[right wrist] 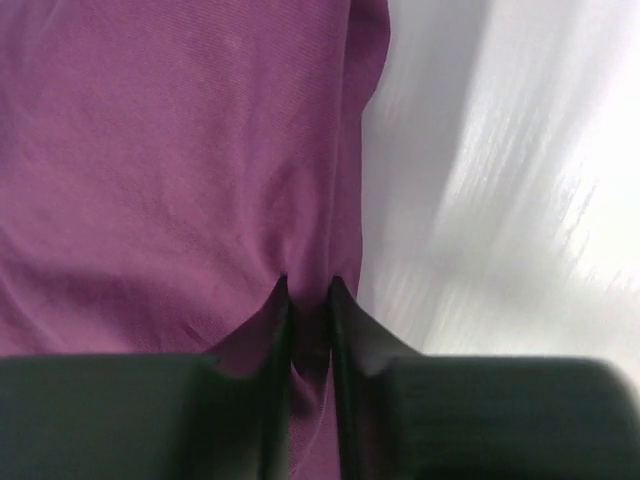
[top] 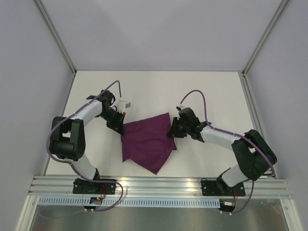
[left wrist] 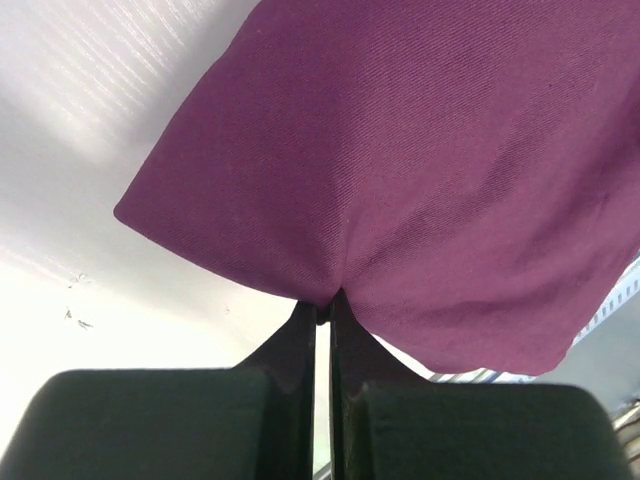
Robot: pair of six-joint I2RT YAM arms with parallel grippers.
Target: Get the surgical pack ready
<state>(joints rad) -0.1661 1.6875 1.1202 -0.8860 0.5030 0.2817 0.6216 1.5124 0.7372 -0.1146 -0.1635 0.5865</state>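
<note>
Surgical pack (top: 147, 144): deep plum-purple woven fabric, matte, fine diagonal weave visible in both wrist views. Seen from top as a loose, irregular sheet w/ soft folds, not a neat bundle. One corner points up-right, another tapers to a point toward the arm bases. It lies on the white table (top: 159, 91), approx. mid-width, btwn the two arms.

Left gripper (top: 118, 126): jaws clenched, only a hairline slit btwn the fingers (left wrist: 290, 355). In the left wrist view the gripper tip (left wrist: 322, 305) bites the near hem of the pack (left wrist: 400, 180), and the cloth puckers inward at the bite. The fabric fans out up and to the right from the tips, w/ one rounded corner at left over bare table.

Right gripper (top: 172, 131): jaws narrowed to a thin gap, grasping the cloth. In the right wrist view the gripper (right wrist: 305, 290) has purple fabric filling the gap btwn its fingers (right wrist: 265, 350), w/ creases radiating from the tips. The pack (right wrist: 170, 170) spreads ahead and to the left, and its free edge runs just right of the fingers, w/ white table beyond.

Rel. position: the left gripper is at the pack's upper-left edge and the right gripper at its upper-right edge, w/ the cloth spanning btwn them and sagging toward the near side.
</note>
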